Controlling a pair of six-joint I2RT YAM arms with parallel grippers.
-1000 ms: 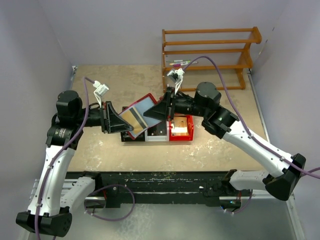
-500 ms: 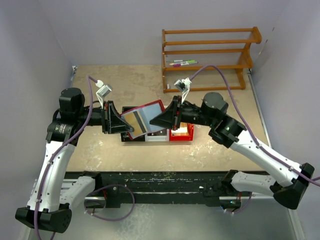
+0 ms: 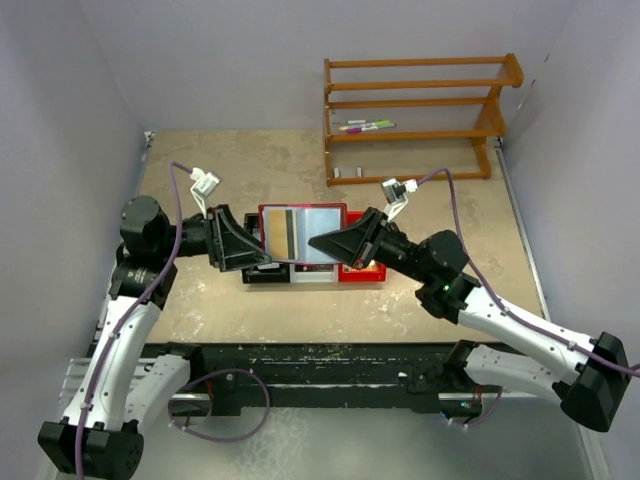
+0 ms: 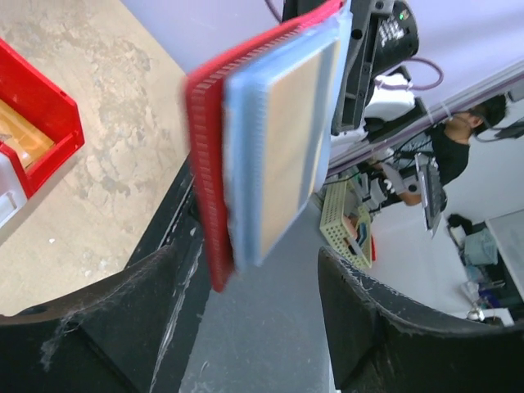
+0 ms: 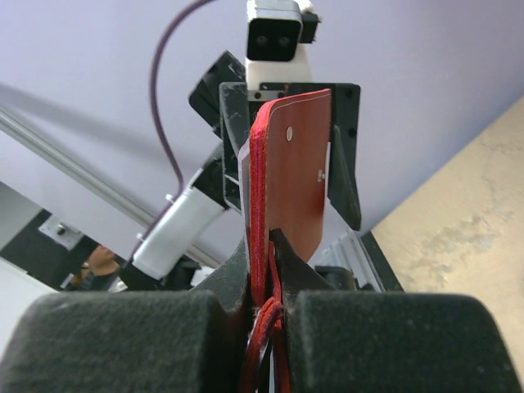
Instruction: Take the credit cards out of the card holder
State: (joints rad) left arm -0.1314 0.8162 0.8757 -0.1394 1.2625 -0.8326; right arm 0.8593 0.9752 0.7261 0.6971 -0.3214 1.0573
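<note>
The card holder (image 3: 300, 233) hangs open above the bins, with a red cover and blue-grey sleeves (image 4: 246, 164). A tan credit card (image 3: 281, 234) with a dark stripe sits in its left sleeve, seen at a slant as a tan credit card (image 4: 291, 139) in the left wrist view. My right gripper (image 3: 338, 246) is shut on the holder's right edge; in the right wrist view the right gripper (image 5: 268, 274) pinches the red cover (image 5: 296, 176). My left gripper (image 3: 262, 250) is open at the holder's left edge. The open left gripper (image 4: 254, 319) stands apart from the red edge (image 4: 209, 172).
Under the holder stand a small black box (image 3: 262, 274), a white bin (image 3: 312, 274) and a red bin (image 3: 365, 272). The left wrist view shows the red bin (image 4: 37, 106) holding a tan card (image 4: 15, 135). A wooden rack (image 3: 420, 105) with markers (image 3: 365, 126) stands at the back.
The left gripper has opened and let go of the card holder. The right gripper has shut on it, drawn back toward the near right and turned the holder level.
</note>
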